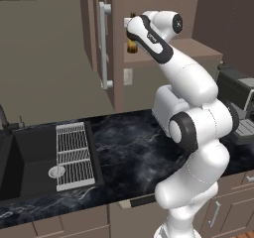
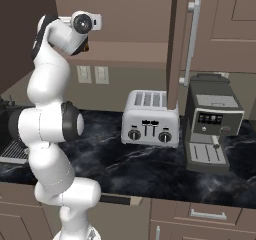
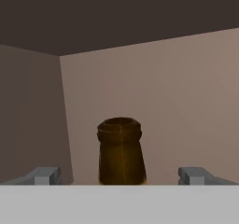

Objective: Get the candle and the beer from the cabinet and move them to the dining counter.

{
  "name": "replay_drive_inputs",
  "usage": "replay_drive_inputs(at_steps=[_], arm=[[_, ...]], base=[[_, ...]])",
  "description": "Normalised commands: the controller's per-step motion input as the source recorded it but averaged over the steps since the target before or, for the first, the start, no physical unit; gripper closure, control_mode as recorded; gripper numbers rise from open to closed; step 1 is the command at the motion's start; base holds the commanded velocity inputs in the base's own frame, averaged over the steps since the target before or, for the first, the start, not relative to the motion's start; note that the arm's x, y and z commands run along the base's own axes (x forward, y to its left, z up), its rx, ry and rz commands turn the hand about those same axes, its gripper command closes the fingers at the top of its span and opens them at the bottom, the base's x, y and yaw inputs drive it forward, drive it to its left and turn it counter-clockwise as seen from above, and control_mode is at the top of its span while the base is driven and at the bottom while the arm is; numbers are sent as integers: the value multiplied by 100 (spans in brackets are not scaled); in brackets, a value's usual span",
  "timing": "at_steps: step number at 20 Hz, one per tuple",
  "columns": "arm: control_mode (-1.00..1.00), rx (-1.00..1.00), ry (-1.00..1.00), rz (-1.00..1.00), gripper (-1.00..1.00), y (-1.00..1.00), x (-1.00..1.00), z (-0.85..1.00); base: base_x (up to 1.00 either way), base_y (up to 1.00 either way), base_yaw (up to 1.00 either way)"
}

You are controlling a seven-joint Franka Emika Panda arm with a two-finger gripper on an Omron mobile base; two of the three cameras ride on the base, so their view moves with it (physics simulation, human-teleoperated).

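A glossy white arm (image 1: 191, 83) of rounded segments, with dark bands at its joints (and grey-tipped gripper fingers (image 3: 45, 175)).

The beer (image 3: 120, 153) is a brown glass bottle standing upright inside the cabinet (image 1: 119, 38), close to the back corner where the cabinet's side wall and rear wall meet. In the hand view its narrow neck and rounded lip face the camera, centred between the two fingertips of the pincer (image 3: 120, 175), which stand wide apart on either side of the neck without touching it. In the left base view a small patch of the bottle's amber-brown body shows just behind the arm, on the taupe-brown cabinet's lower shelf, beside the open door with its long silver bar handle.
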Motion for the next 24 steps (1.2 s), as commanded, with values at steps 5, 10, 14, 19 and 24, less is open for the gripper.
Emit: replay_drive_inputs(at_steps=[5,10,14,19,24], arm=[[-100,0,0,0,-100,0,0,0],[-100,0,0,0,100,0,0,0],[-100,0,0,0,100,0,0,0],[-100,0,0,0,100,0,0,0],[-100,0,0,0,100,0,0,0]], base=[[0,0,0],[0,0,0],[0,0,0],[0,0,0],[0,0,0]])
